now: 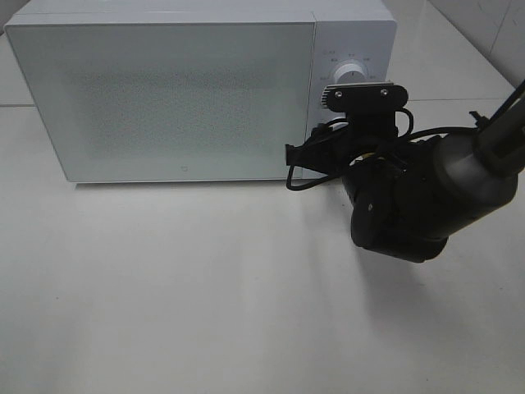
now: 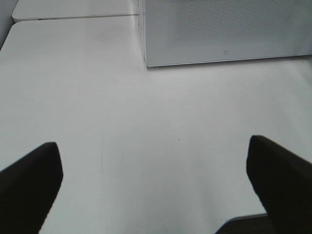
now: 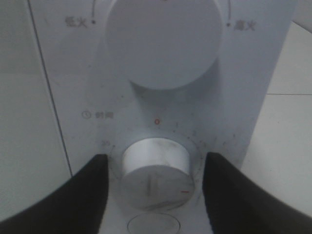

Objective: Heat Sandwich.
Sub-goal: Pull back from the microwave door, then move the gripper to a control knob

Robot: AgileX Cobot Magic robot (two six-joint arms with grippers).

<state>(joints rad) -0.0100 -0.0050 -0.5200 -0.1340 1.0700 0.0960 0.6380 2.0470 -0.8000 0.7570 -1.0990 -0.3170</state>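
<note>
Left wrist view first: we have the left pincer spread wide and holding nothing, hanging over bare tabletop. One corner of the microwave sits beyond it, well apart.

Moving across to the exterior high view, the microwave stands at 12 o'clock on the tabletop with its door shut. The sandwich shows in none of our three views. The door is frosted, so we can't see in, but we judge it's probably inside.

Further right, at about 1 o'clock, is the control panel, and the right arm reaches in from 3 o'clock with its wrist right up against it.

Right wrist view now, and this is the relation that matters. The timer knob lies dead ahead of the right pincer, between its two fingers. The pincer is spread, one finger either side of the knob, with a sliver of panel showing on both sides, so it isn't gripping. The knob's axis points straight out of the panel toward the wrist, so we reckon the next move is to close and then twist. The right arm is clearly the nearer one.

Our count: one microwave, one door, two dials with the power dial above the timer knob, two pincers, and no sandwich in sight.
</note>
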